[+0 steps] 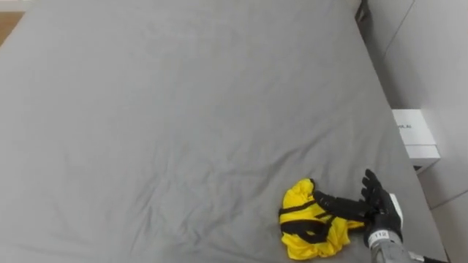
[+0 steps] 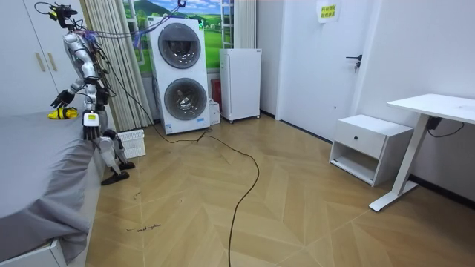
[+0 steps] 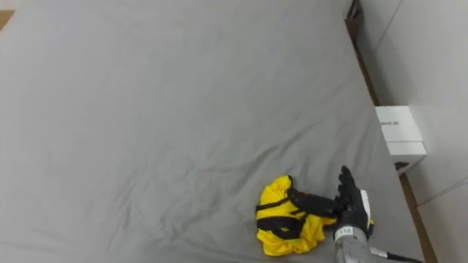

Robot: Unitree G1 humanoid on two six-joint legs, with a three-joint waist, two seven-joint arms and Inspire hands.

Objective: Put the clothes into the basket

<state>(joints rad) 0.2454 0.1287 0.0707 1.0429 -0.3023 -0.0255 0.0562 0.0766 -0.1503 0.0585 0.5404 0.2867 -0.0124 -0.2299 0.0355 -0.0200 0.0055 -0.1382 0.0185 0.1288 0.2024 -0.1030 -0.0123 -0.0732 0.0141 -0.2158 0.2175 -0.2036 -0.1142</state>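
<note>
A crumpled yellow garment with black trim [image 1: 307,223] [image 3: 281,223] lies on the grey bed sheet [image 1: 183,109] near the bed's front right corner. My right hand [image 1: 379,208] [image 3: 352,208] comes in from the lower right, open, its thumb reaching over the garment's right side. In the room view I stand at the bed's edge, my right hand [image 2: 61,98] stretched out above the yellow garment [image 2: 63,113] and my left hand [image 2: 90,130] hanging at my side. A white slatted basket [image 2: 132,144] stands on the floor behind my feet.
A white box [image 1: 415,134] sits on the floor beyond the bed's right edge, by the wall. In the room view, stacked washing machines [image 2: 180,78], a white cabinet [image 2: 240,83], a nightstand [image 2: 369,147] and a desk [image 2: 434,107] stand around a wide wooden floor.
</note>
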